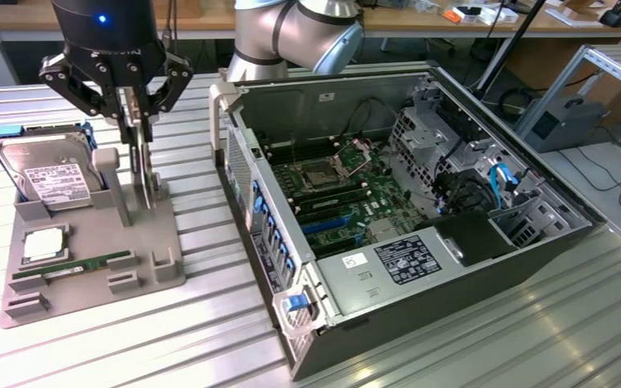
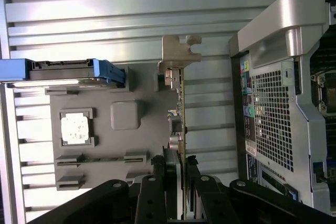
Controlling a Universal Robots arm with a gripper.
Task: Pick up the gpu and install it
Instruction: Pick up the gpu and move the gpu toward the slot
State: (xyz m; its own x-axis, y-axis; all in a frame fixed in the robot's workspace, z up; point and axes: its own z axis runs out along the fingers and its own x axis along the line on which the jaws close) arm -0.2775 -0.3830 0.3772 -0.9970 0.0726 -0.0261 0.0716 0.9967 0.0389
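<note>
**Ana:** Where does the gpu (image 2: 181, 108) sit?

**Ben:** It stands on edge on the grey holder (image 1: 95, 279), which lies on the bench (image 1: 95, 356) at the exterior view's left of the open computer case (image 1: 397, 210). The claw (image 1: 136, 129) reaches down from above with its fingers (image 2: 160, 192) pressed on the card's two faces, so it's pinching the gpu. I can't tell whether the lower edge is out of its slot.

**Ana:** What worries you?

**Ben:** The grip, first. It looks to be on a thin board well away from the metal bracket (image 2: 178, 51), so I think the bracket end could sag or swing if the pads slip.

**Ana:** And the surroundings?

**Ben:** The holder's upright post (image 1: 114, 190) is just beside the card, and the hard drive (image 1: 54, 174) is near on the far left. A tilted pull could catch the post and drag the whole holder. The case wall is also near, so a swinging bracket might clip its rim.
</note>
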